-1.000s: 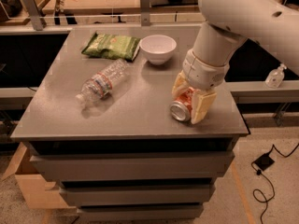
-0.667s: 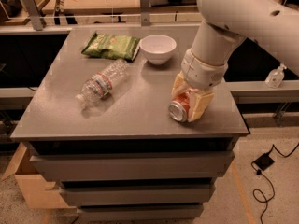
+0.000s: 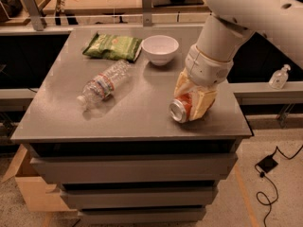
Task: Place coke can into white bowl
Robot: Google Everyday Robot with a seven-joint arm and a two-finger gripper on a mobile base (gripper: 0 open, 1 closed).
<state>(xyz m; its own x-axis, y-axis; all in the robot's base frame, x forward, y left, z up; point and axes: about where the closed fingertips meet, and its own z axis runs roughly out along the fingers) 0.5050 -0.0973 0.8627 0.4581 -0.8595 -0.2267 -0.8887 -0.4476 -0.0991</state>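
Observation:
The coke can (image 3: 181,109) lies on its side near the front right of the grey table (image 3: 137,112), its silver end facing the front. My gripper (image 3: 193,103) comes down from the white arm and its tan fingers (image 3: 206,104) sit on both sides of the can, shut on it. The can looks at or just above the table top. The white bowl (image 3: 160,49) stands upright and empty at the back middle of the table, beyond the gripper to its left.
A clear plastic water bottle (image 3: 103,83) with a red label lies on its side at the left middle. A green snack bag (image 3: 112,46) lies at the back left, beside the bowl. The table's front edge is close to the can.
The gripper with the can has shifted slightly; it looks a little higher and nearer the bowl than a second ago. The bottle, bag and bowl have not moved.

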